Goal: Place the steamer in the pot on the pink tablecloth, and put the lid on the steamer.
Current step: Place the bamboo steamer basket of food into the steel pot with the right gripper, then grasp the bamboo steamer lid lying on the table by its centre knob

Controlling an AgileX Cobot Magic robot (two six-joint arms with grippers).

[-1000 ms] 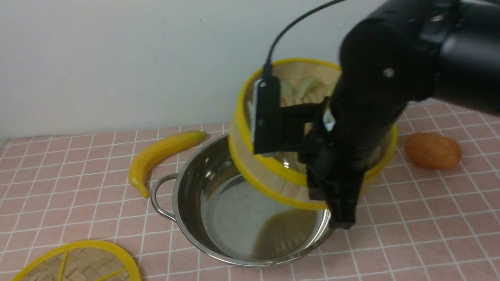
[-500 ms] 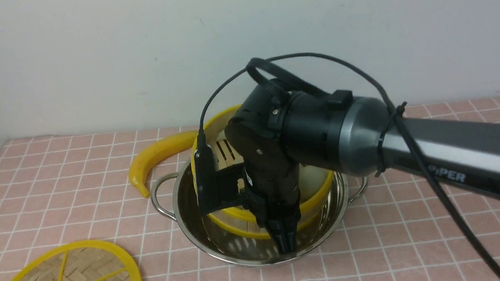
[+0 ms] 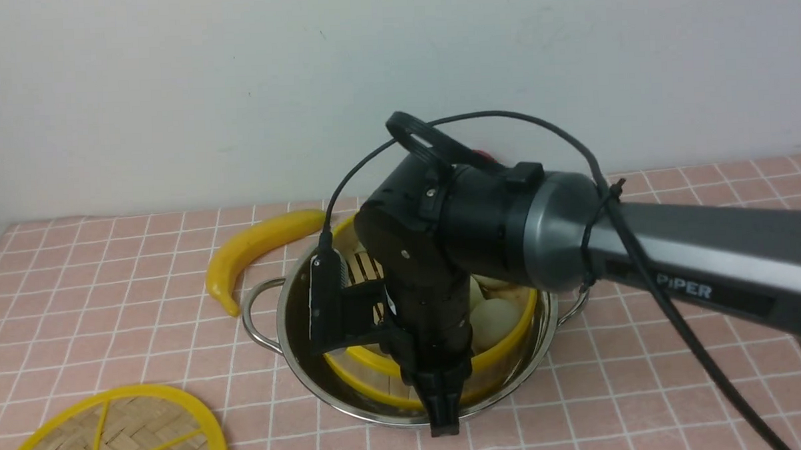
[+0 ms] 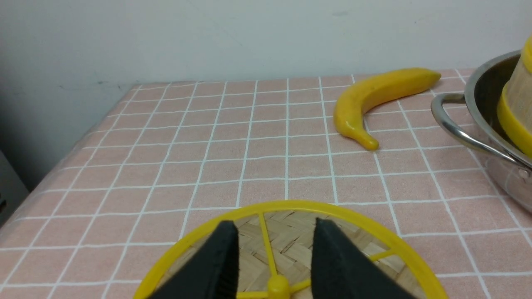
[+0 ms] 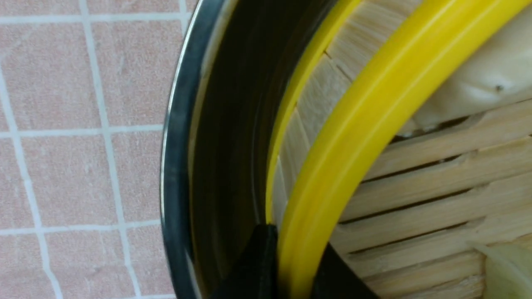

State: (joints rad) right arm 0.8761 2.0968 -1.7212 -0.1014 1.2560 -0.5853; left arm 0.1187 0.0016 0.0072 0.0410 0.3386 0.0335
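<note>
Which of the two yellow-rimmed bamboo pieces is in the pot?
The steamer, the slatted basket with upright wall, sits in the pot; the flat spoked lid lies on the pink tablecloth.

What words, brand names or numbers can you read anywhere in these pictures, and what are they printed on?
"PiPER": pale lettering on the side of the right arm, seen in the front view.
Nothing else: no text shows on the pot, steamer, lid, banana or tablecloth.
</note>
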